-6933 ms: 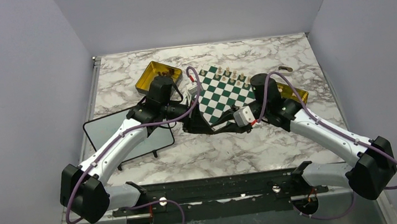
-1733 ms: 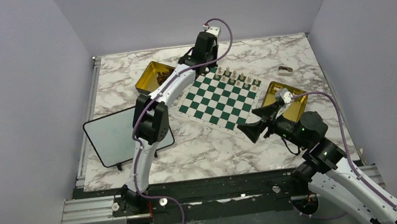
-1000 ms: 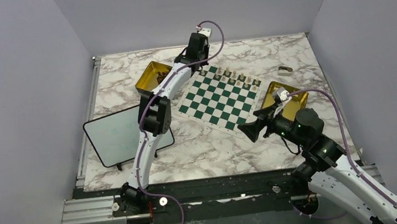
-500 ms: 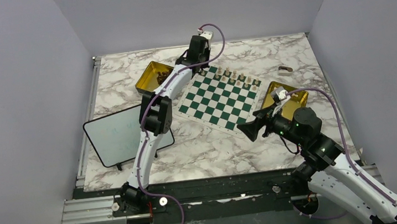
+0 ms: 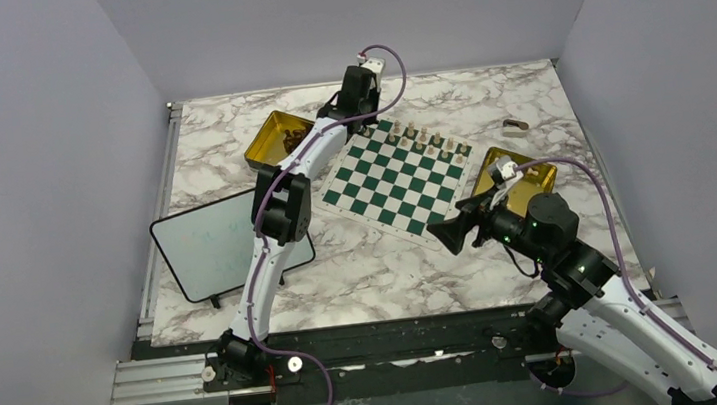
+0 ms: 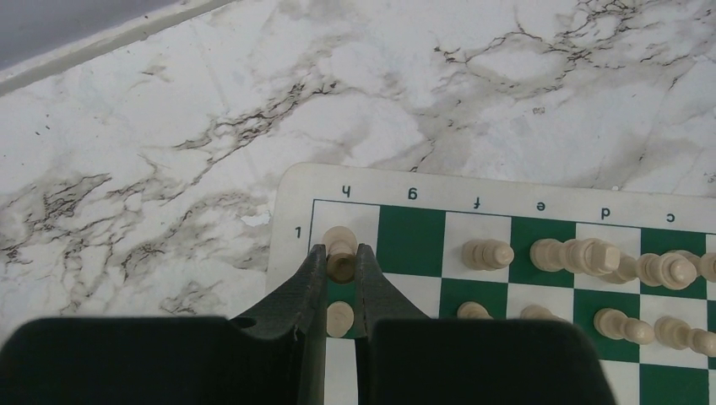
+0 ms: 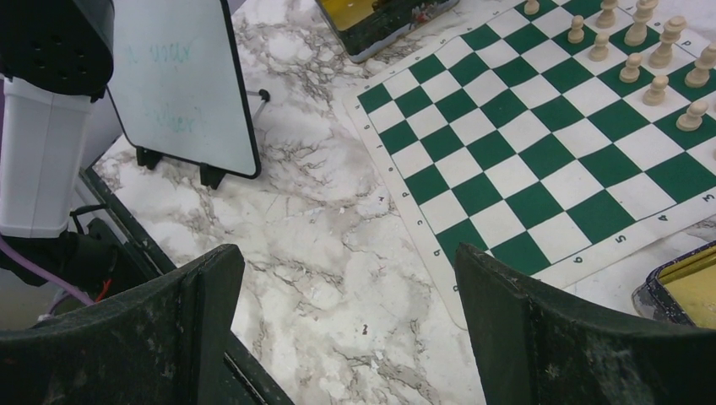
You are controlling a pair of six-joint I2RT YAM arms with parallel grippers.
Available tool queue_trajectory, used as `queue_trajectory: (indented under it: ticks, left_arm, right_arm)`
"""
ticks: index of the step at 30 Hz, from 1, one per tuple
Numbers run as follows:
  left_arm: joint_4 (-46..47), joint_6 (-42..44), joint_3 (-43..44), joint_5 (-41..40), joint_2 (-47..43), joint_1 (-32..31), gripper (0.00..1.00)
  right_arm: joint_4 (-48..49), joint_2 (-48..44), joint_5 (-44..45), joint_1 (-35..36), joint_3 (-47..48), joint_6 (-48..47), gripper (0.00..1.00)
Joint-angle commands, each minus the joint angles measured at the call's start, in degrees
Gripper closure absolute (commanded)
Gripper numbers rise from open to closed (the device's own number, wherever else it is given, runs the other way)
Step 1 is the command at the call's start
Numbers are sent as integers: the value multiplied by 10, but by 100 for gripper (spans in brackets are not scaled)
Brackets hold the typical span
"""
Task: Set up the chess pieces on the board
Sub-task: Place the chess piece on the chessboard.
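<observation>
Left arm (image 5: pixel 313 147) has stopped at the board corner.
Top: it holds over the far-left corner of the green-and-white checked board (image 5: pixel 388 184) on the marble counter (image 5: pixel 372 271). Left wrist: left jaws narrow, pinching a pale beige chess piece (image 6: pixel 340 240) on that corner square; release looks next. Right wrist: right jaws wide, empty.

- left arm (image 5: pixel 277 186): stretched far forward, wrist bent downward.
- left claw (image 6: pixel 341 263): fingers pinched close on a pale chess piece (image 6: pixel 341 240) that stands between their tips.
- right arm (image 5: pixel 594 278): folded back near its base, elbow raised.
- right claw (image 7: pixel 346 257): held aloft, turned leftward, fingers spread wide apart.
</observation>
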Motion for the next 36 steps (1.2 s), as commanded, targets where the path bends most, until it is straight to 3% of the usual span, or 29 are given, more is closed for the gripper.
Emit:
queue_trajectory:
  ticks: [1, 26, 31, 36]
  left_arm:
    - [18, 4, 2, 19, 18, 1, 100]
    - [31, 2, 10, 20, 43, 2, 95]
    - [35, 3, 14, 18, 46, 2, 84]
    - [36, 3, 18, 18, 49, 3, 83]
  right_arm:
    - [10, 8, 11, -2, 17, -4, 0]
    - [30, 29, 18, -2, 13, -12, 0]
    - [31, 28, 18, -2, 10, -9, 0]
    - [31, 26, 20, -3, 11, -12, 0]
